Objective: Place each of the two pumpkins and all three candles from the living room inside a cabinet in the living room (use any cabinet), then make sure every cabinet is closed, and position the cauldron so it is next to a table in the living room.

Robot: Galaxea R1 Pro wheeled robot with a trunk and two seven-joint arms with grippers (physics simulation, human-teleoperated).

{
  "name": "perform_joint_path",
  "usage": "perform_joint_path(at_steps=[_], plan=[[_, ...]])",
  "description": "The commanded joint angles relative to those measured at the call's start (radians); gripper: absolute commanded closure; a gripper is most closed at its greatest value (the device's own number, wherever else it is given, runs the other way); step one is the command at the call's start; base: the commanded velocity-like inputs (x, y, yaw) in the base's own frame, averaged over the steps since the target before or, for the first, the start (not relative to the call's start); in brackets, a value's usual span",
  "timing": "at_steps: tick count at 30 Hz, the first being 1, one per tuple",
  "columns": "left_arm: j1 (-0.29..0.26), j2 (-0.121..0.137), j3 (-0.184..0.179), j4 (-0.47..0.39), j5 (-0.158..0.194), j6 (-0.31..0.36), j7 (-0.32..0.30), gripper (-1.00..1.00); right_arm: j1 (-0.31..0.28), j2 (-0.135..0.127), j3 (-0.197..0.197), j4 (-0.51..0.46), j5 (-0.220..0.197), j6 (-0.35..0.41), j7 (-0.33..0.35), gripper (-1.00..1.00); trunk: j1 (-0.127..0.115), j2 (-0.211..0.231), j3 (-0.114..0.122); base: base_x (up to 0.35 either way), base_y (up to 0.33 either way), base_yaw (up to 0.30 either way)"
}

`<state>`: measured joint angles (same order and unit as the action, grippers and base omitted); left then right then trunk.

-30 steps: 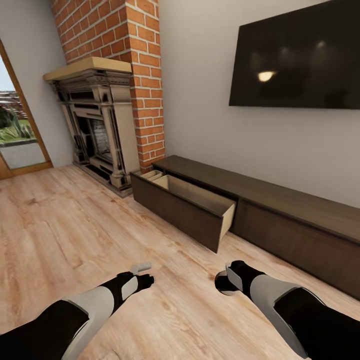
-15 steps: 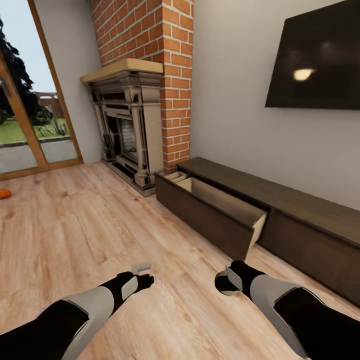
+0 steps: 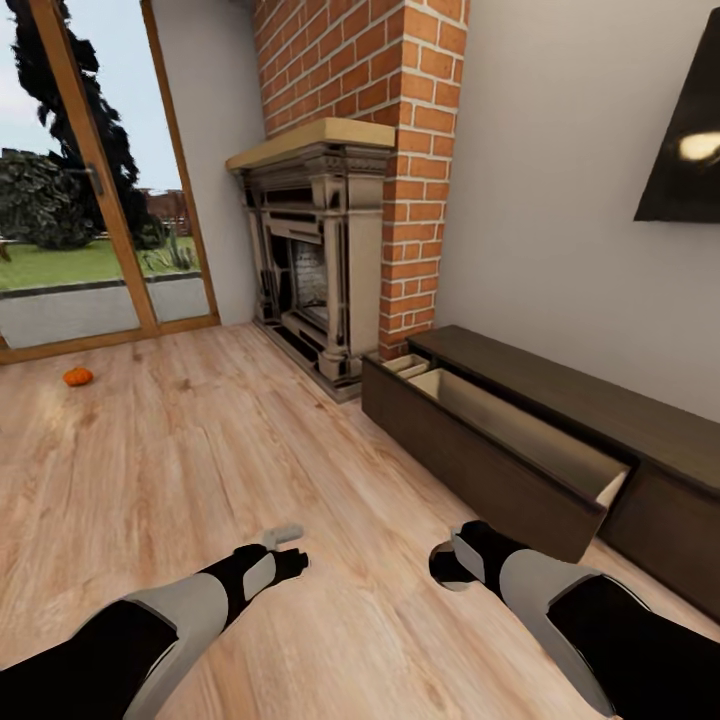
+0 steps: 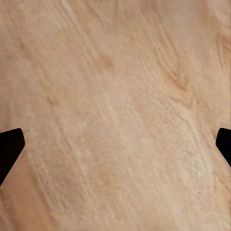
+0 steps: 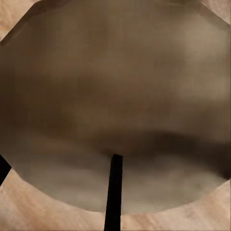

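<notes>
A light wood plank floor [image 3: 200,470] runs from the glass doors at the far left across to the wall on the right. One small orange pumpkin [image 3: 77,376] lies on it by itself, near the doors and well apart from everything else. A brick fireplace [image 3: 325,270] stands on the floor against the back wall. Just beside it, a long, low dark-brown cabinet [image 3: 560,440] sits on the boards along the right wall, with one drawer [image 3: 500,455] pulled out over the floor, its pale inside showing.

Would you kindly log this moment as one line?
left claw open | right claw holds candle | cabinet drawer open | pumpkin on floor
</notes>
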<state>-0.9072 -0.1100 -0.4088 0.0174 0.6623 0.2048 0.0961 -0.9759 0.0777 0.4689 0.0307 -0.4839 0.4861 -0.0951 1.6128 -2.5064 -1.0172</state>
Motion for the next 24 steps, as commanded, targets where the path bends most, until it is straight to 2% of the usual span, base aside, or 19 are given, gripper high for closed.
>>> perform_joint_path(at_steps=[1, 11, 24], plan=[[-0.001, 0.000, -0.008, 0.001, 0.010, 0.002, 0.002, -1.00, -0.001, 0.001, 0.007, 0.001, -0.010, 0.002, -0.005, 1.00, 0.000, 0.000, 0.000, 0.271, 0.184, 0.236], [-0.001, 0.000, -0.009, 0.001, 0.010, 0.002, 0.002, -1.00, -0.001, 0.001, 0.007, 0.001, -0.010, 0.002, -0.005, 1.00, 0.000, 0.000, 0.009, 0.280, 0.172, 0.225], [-0.001, 0.000, -0.008, 0.001, 0.010, 0.002, 0.002, -1.00, -0.001, 0.001, 0.007, 0.001, -0.010, 0.002, -0.005, 1.00, 0.000, 0.000, 0.010, 0.301, 0.136, 0.012]])
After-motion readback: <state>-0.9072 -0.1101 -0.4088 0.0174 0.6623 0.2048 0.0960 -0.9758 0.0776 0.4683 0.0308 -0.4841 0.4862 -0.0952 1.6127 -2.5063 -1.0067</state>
